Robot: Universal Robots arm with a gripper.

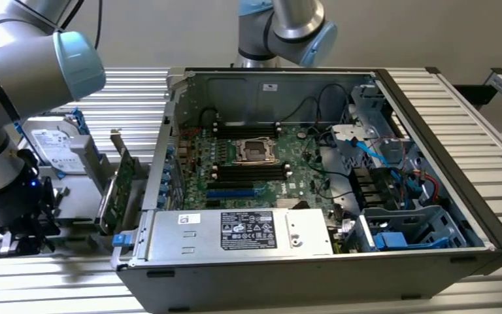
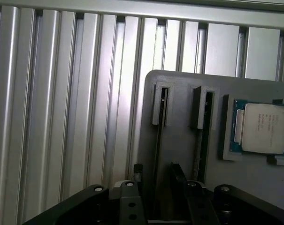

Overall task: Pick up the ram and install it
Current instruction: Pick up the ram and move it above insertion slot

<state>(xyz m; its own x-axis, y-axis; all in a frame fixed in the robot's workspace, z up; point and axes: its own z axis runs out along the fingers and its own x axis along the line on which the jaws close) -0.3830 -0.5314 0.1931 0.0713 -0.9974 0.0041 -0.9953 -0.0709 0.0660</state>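
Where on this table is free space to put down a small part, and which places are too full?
Free: the table slats on the exterior view's right of the computer case, and those beyond the hard drive, beside the case. Crowded: the grey holder, carrying drive, expansion card and processor.

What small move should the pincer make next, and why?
Probably closing the fingers on the ram. It stands edge-up in the grey holder, in the slot farther from the processor. The open pincer is already down, straddling it, and holds nothing.
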